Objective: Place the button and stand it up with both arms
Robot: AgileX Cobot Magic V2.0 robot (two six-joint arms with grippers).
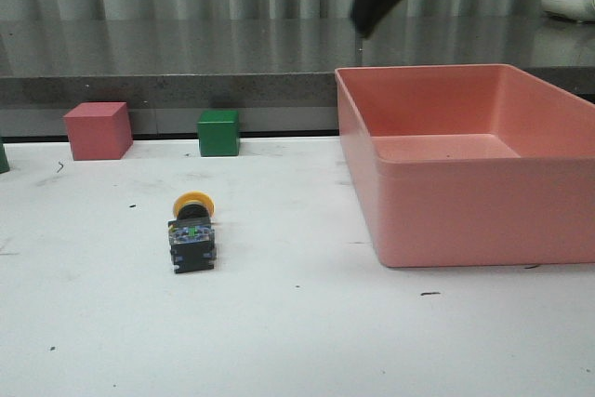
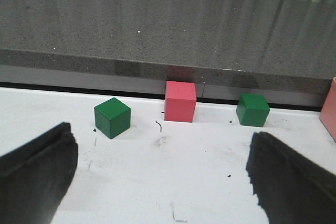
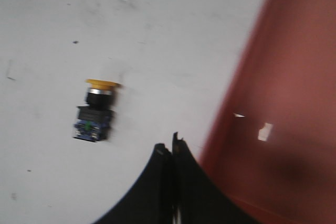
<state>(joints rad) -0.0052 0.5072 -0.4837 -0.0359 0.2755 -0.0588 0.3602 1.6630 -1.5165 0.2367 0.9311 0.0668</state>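
White table [image 1: 372, 341], button [image 1: 191, 233] lying sideways, left wrist view misses it

The button [image 1: 192, 232] lies tipped on its side on the white table, yellow cap toward the back, blocky base toward the front, well apart from the raised right gripper [image 3: 172, 150], untouched.

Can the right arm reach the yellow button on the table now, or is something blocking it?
Probably yes. The button lies on its side on open table, apart from the pink bin. The right gripper is shut and would need opening first.
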